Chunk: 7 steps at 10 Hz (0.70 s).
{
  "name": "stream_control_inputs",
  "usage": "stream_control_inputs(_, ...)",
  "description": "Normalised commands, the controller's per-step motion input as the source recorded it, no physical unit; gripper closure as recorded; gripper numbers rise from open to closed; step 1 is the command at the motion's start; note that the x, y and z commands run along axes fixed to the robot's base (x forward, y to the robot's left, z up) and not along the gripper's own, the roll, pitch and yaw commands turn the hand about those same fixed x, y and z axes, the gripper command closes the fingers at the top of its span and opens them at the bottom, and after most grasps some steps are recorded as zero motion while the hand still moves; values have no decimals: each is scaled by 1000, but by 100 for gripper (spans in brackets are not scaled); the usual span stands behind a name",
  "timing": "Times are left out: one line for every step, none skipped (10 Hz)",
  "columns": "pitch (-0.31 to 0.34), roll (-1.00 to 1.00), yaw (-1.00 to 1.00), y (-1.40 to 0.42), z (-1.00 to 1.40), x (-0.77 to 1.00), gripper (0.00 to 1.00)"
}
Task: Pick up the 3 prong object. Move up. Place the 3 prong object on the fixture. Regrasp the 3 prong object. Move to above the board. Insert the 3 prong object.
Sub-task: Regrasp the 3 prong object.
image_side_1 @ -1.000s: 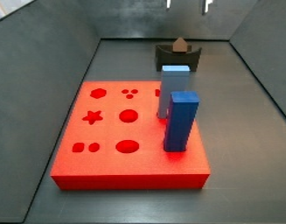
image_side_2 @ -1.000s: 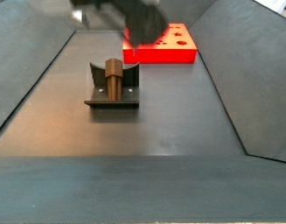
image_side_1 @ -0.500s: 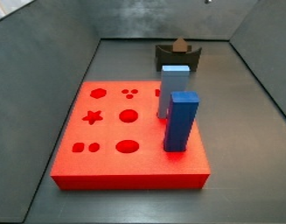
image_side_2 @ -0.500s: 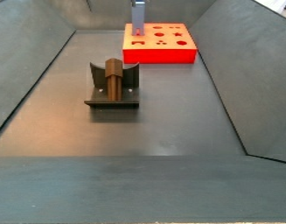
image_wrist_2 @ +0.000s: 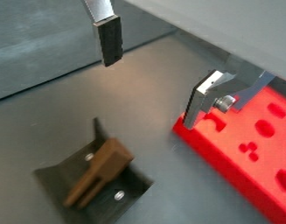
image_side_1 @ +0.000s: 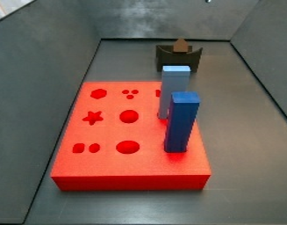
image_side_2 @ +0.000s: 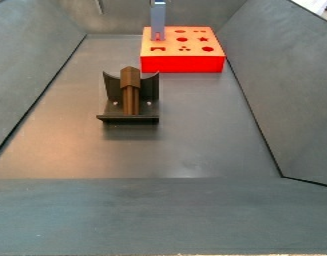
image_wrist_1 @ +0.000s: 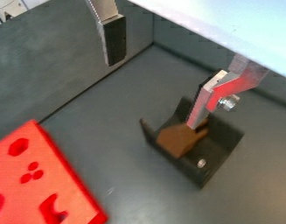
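The brown 3 prong object [image_side_2: 128,88] lies in the scooped top of the dark fixture [image_side_2: 128,119], apart from the gripper; in a side view it [image_side_1: 178,46] sits on the fixture [image_side_1: 166,59] behind the board. Both wrist views show it [image_wrist_1: 180,137] [image_wrist_2: 101,171] on the fixture [image_wrist_1: 222,145] [image_wrist_2: 135,180]. My gripper [image_wrist_1: 163,70] [image_wrist_2: 156,70] is open and empty, high above the floor near the fixture, and out of both side views. The red board [image_side_1: 122,132] [image_side_2: 183,50] [image_wrist_2: 253,149] [image_wrist_1: 34,175] lies flat with cut-out holes.
Two tall blue blocks [image_side_1: 181,121] [image_side_1: 173,88] stand in the board's right side; one shows in a side view [image_side_2: 158,18]. Grey walls [image_side_1: 46,53] enclose the dark floor [image_side_2: 166,150] on all sides.
The gripper, seen at the top of both side views a second ago, has risen out of them. The 3 prong object stays on the fixture.
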Motion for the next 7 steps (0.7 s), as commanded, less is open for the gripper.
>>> stream_control_inputs(-5, 1000, 8, -19, 1, -17, 0)
stream_control_inputs(-8, 1000, 9, -19, 0, -17, 0)
stream_control_inputs(-7, 1000, 10, -16, 5, -16, 0)
stream_control_inputs(-2, 1000, 12, -17, 10, -13, 0)
stream_control_inputs(3, 1000, 13, -15, 15, -5, 0)
stream_control_inputs(10, 1000, 14, -21, 2, 13, 0)
stream_control_inputs(17, 1000, 16, -20, -6, 22, 0)
